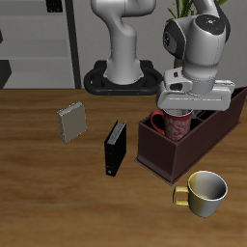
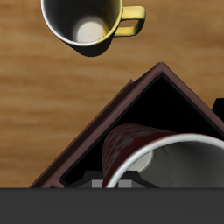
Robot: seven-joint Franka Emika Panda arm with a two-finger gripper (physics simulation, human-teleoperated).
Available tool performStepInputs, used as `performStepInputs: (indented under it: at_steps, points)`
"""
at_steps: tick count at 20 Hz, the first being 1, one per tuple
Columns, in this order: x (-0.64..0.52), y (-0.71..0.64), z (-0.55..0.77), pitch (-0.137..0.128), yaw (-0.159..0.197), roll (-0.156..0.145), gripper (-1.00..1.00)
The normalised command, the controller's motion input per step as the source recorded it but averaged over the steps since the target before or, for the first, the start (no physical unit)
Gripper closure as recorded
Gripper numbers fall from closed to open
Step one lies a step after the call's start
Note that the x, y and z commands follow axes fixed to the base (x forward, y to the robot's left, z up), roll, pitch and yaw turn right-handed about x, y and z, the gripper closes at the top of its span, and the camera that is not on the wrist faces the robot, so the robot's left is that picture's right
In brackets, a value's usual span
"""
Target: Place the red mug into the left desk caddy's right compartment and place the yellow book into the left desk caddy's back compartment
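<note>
My gripper is shut on the red mug, holding it by the rim. The mug is speckled red and white, and its red handle points left over the caddy. It hangs partly inside the near end of the left desk caddy, a dark maroon box with a black inside. In the wrist view the red mug is close up over the caddy's black right compartment. My fingertips are visible there. The yellow book, pale grey-tan with a ridged edge, stands apart on the table, well away from the caddy.
A black book stands between the yellow book and the caddy. A yellow and white mug sits near the table's front edge, just before the caddy; it also shows in the wrist view. The robot's base is at the back.
</note>
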Motion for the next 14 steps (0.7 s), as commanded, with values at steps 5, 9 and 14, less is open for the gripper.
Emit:
performStepInputs:
  at_steps: [5,9,14]
  points:
    - [0.09,0.02,-0.23,0.082,0.013,0.048,1.00]
    - [0.06,0.04,-0.20,0.109,0.022,0.101,-1.00]
    - [0.01,-0.12,0.13,-0.061,0.031,-0.035,-1.00]
